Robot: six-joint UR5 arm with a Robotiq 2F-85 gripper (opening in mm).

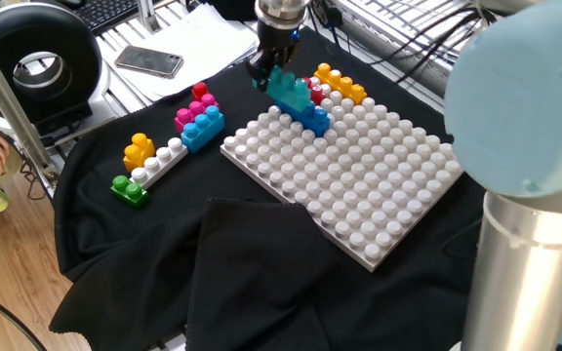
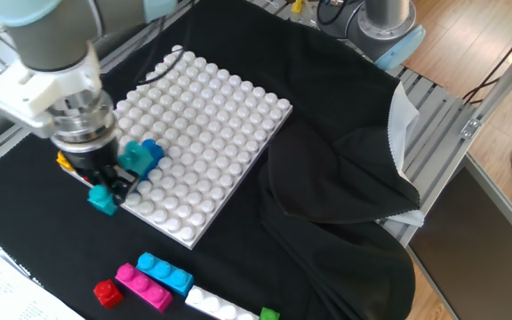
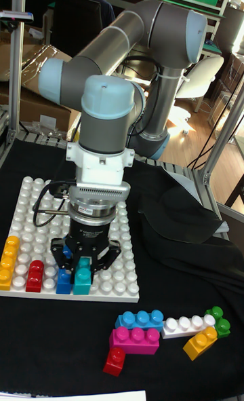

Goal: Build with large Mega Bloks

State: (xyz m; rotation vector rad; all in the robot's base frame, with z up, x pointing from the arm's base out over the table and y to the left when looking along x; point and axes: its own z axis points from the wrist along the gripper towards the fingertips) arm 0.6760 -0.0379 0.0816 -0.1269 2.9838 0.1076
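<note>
- The tool (image 3: 83, 260) points straight down over the near edge of the white baseplate (image 1: 359, 175), its fingers pinching a teal brick (image 1: 289, 88) between them; the other fixed view shows the same teal brick (image 2: 132, 158) at the tool (image 2: 105, 178).
- In the tall fixed view the teal brick (image 3: 83, 280) sits at the plate's front rows, right beside the blue brick (image 3: 64, 280); whether it is pressed onto the studs or just above them I cannot tell.
- The blue brick (image 1: 309, 116) runs inward from the baseplate edge, partly covered by the teal one.
- A red brick (image 3: 35, 275) stands on the plate next to the blue one, and an orange-yellow brick (image 3: 9, 261) sits further along at the plate's corner.
- Well apart from the plate, on the black cloth (image 1: 242, 263) covering the worktop, lies a loose cluster: a second blue brick (image 3: 139, 319) touching a pink brick (image 3: 135, 339), with a small red brick (image 3: 114, 361) at the pink one's end.
- Beside them a white brick (image 3: 184, 324) runs on to a green brick (image 3: 217, 321), and a small orange-yellow brick (image 3: 199, 342) rests against the white one.
- The grey arm (image 3: 108, 102) rises behind the tool.
- Beyond the cloth, a phone (image 1: 148, 61) lies on paper.
</note>
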